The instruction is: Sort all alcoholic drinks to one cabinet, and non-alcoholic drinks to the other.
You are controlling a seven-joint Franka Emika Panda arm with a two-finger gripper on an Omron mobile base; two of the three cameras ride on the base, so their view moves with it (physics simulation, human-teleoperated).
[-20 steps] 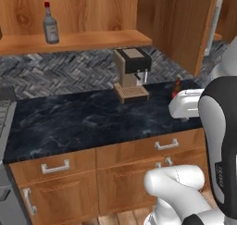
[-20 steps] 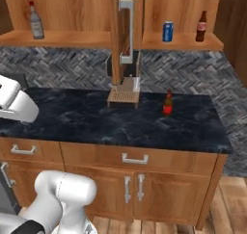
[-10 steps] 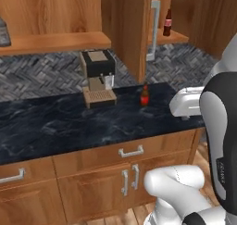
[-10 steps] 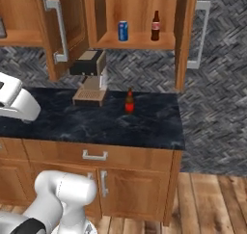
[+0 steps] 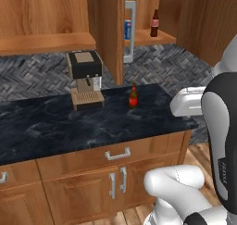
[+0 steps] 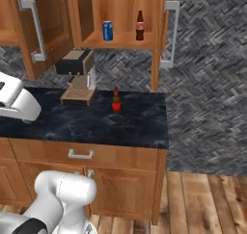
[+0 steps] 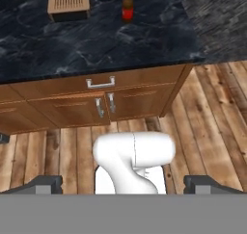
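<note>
Beer bottle (image 5: pixel 133 96): brown with a red label, upright on the dark marble desk (image 5: pixel 55 127), right of the coffee machine (image 5: pixel 84 78).
Soda can (image 6: pixel 107 31): blue, on the open cabinet's shelf (image 6: pixel 120 41).
Cola bottle (image 6: pixel 140 25): on the same shelf, right of the can, apart from it.
Fingers (image 7: pixel 123 184): spread wide, holding nothing, above the wood floor (image 7: pixel 212 112).

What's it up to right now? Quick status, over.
Gripper open, holding nothing. Beer bottle upright on counter, by coffee machine. Soda can and cola bottle shelved together in open cabinet. Nothing blocking.
</note>
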